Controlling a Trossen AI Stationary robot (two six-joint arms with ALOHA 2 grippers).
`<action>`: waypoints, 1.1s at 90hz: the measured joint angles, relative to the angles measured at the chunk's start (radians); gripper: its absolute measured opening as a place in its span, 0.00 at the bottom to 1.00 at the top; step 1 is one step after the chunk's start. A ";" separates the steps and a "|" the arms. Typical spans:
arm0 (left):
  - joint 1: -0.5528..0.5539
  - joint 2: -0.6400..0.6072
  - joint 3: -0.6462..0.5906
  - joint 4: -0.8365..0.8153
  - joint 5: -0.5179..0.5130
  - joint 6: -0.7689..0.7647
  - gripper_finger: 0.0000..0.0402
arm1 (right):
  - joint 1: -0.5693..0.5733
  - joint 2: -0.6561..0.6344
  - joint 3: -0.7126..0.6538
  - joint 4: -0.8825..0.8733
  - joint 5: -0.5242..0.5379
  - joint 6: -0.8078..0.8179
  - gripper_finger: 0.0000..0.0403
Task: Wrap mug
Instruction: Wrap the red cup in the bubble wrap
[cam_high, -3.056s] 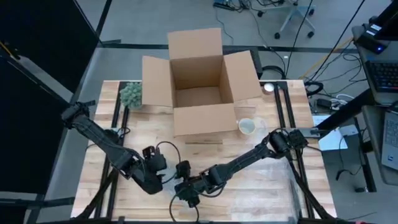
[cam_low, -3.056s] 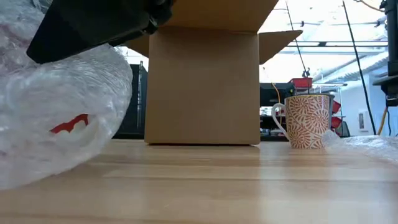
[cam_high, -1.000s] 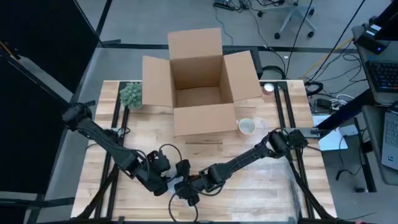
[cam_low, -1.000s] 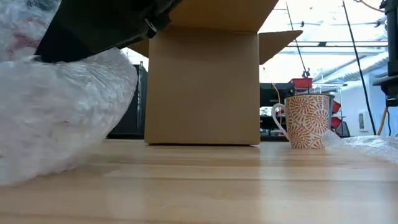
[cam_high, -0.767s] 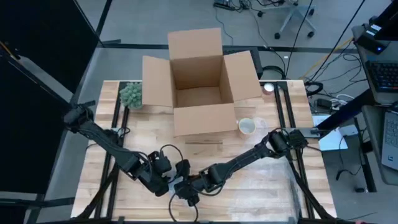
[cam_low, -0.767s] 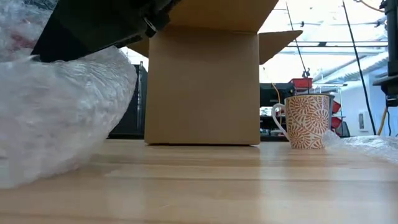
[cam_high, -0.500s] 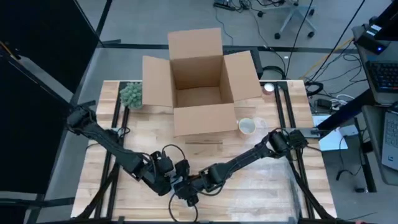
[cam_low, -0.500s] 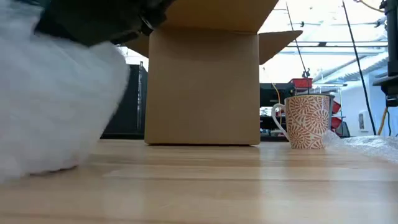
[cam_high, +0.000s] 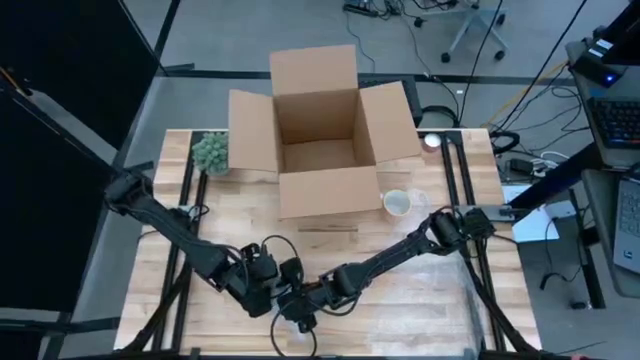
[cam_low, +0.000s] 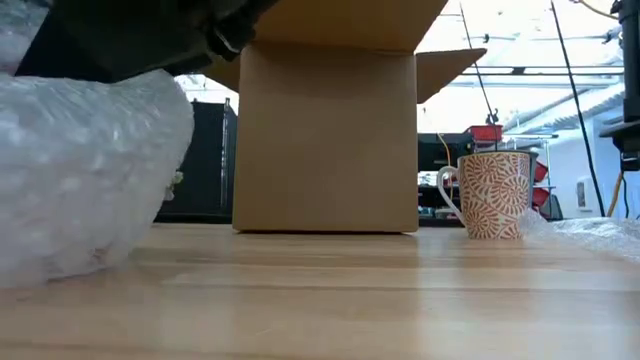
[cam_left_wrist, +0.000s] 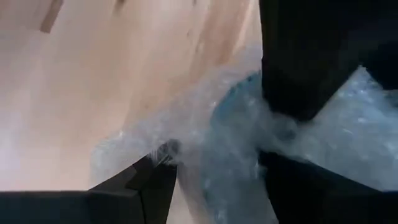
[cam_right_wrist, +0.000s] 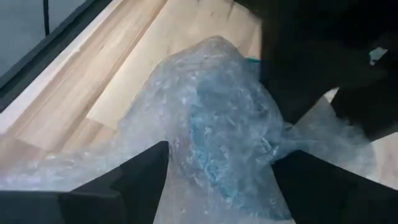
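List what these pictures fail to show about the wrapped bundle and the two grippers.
- Bundle: bubble wrap hides what is inside; both wrist views show only a blue-green patch.
- Left gripper and right gripper: the high view shows them as one small dark cluster.
- Low view: the bubble wrap is cut off by the picture's edge.

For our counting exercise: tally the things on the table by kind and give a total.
Patterned mug: 1
Bubble-wrapped bundle: 1
Open cardboard box: 1
Small green plant: 1
Loose bubble wrap sheet: 1
Small white round thing: 1
Total: 6
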 joint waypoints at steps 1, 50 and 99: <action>0.000 -0.003 0.000 -0.003 0.000 -0.005 0.51 | 0.000 0.000 0.000 0.000 0.000 0.002 0.65; -0.011 -0.163 0.005 0.019 -0.057 0.007 0.51 | -0.001 0.000 -0.001 -0.010 0.000 0.002 0.65; -0.105 -0.085 -0.008 0.290 0.082 0.012 0.51 | -0.004 0.000 -0.001 -0.015 -0.001 0.002 0.65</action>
